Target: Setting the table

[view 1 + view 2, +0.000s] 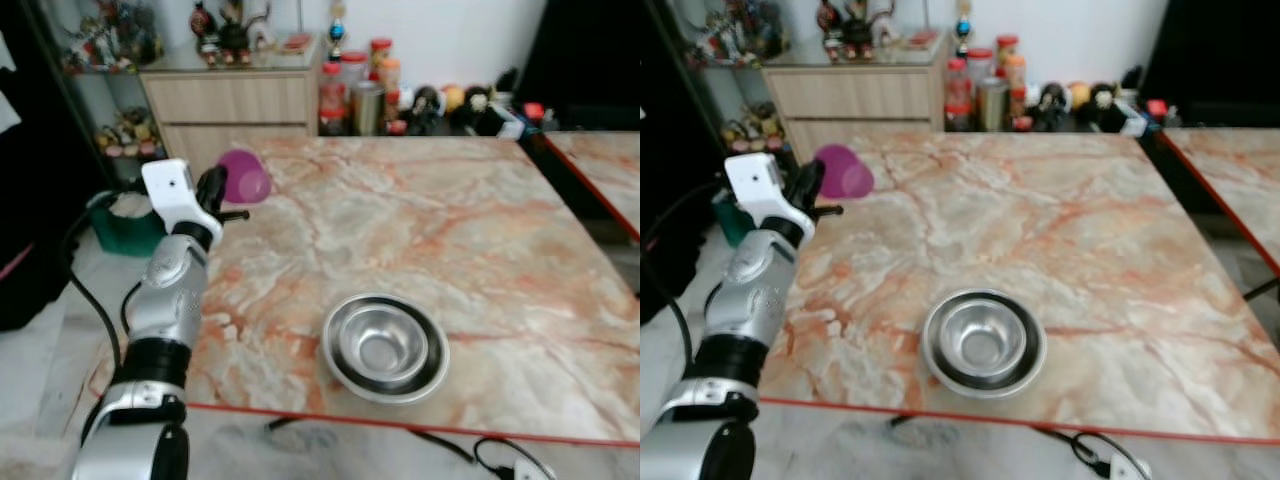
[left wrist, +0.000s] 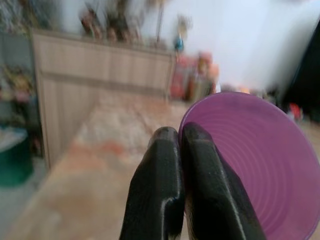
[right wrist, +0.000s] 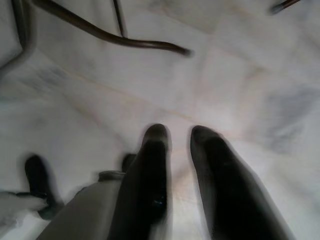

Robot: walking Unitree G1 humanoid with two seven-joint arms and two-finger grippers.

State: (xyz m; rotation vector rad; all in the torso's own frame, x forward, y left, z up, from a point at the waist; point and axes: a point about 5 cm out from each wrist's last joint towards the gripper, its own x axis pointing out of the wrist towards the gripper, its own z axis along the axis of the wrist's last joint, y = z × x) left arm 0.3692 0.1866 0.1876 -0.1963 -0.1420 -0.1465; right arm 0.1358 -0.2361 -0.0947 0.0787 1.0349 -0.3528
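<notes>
A purple plastic bowl (image 1: pixel 245 177) hangs tilted over the far left edge of the marble table (image 1: pixel 460 220). My left gripper (image 2: pixel 180 132) is shut on its rim, one black finger inside the bowl (image 2: pixel 250 160) and one outside. A stack of steel bowls (image 1: pixel 385 347) sits on the table near its front edge, well to the right of my left arm. My right gripper (image 3: pixel 177 132) hangs low over the pale floor, open with nothing between its fingers.
A wooden cabinet (image 1: pixel 235 100) and a row of jars (image 1: pixel 355 90) stand behind the table. A second marble table (image 1: pixel 600 170) is at the right. A green bin (image 1: pixel 125 225) stands on the floor at the left. Cables (image 1: pixel 480 455) lie below the front edge.
</notes>
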